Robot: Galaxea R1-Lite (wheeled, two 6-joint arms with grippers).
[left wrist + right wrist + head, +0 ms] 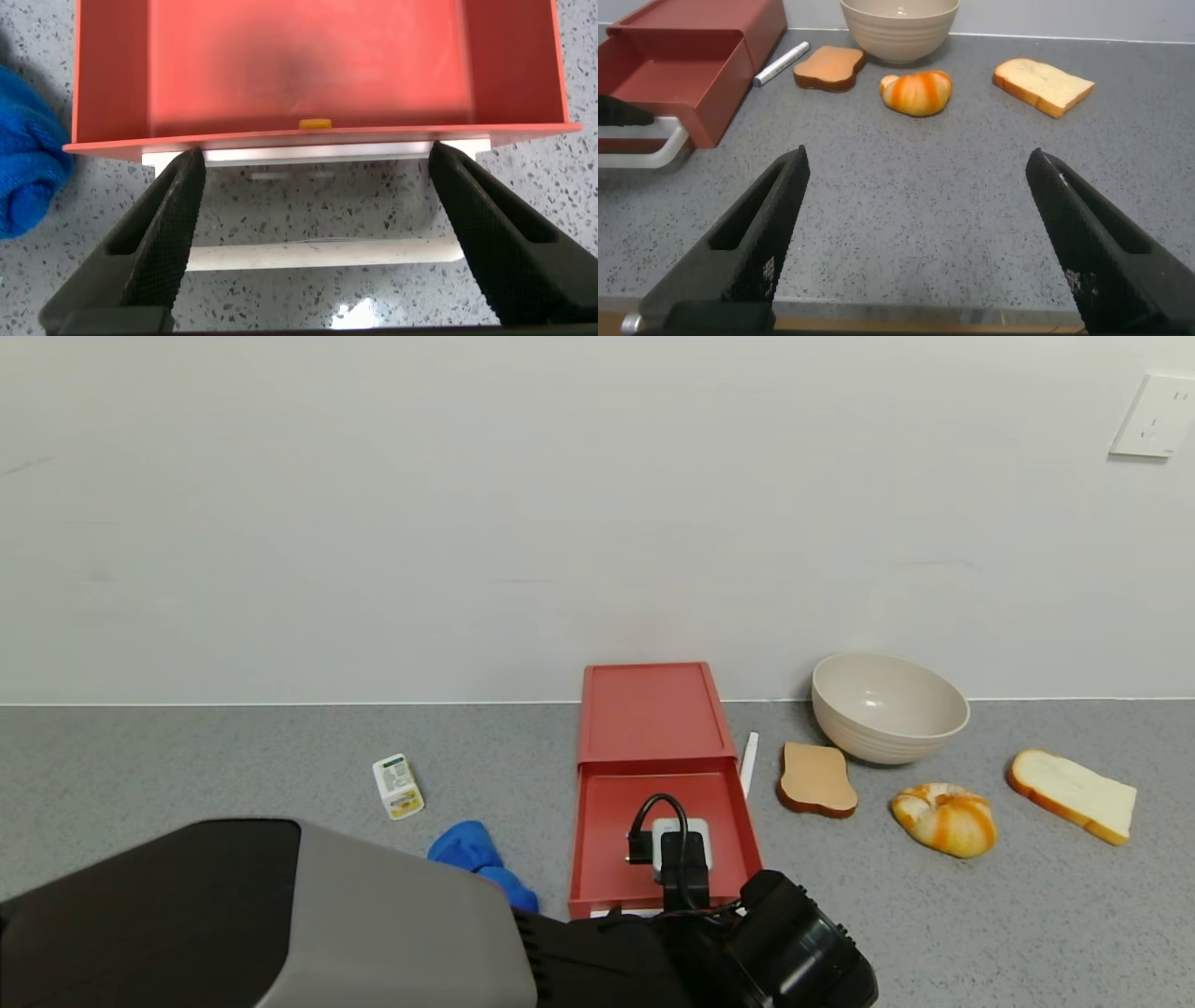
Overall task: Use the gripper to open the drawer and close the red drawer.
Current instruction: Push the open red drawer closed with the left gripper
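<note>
Head view, drawer: sitting centre of the grey counter, backing against the wall, red tray sliding out toward 6 o'clock and lying open.
Handle: showing as a white loop at the tray's front edge in the left wrist view, lying between the two fingers without visibly touching either.
Left gripper: hovering at the tray's front, at 6 o'clock of the drawer, jaws spreading wide on either side of the handle, gripping nothing.
Right gripper: hanging over bare counter at 4 o'clock of the drawer, jaws standing wide apart, carrying nothing.
Blue cloth: lying at 8 o'clock, just beside the tray.
Small white packet: resting at 9 o'clock, well apart.
White stick: lying just beside the drawer at 3 o'clock.
Brown toast: lying farther out at 3 o'clock.
Bowl: standing at 2 o'clock, near the wall.
Croissant: lying at 4 o'clock.
White bread slice: lying farthest out at 3 o'clock.
</note>
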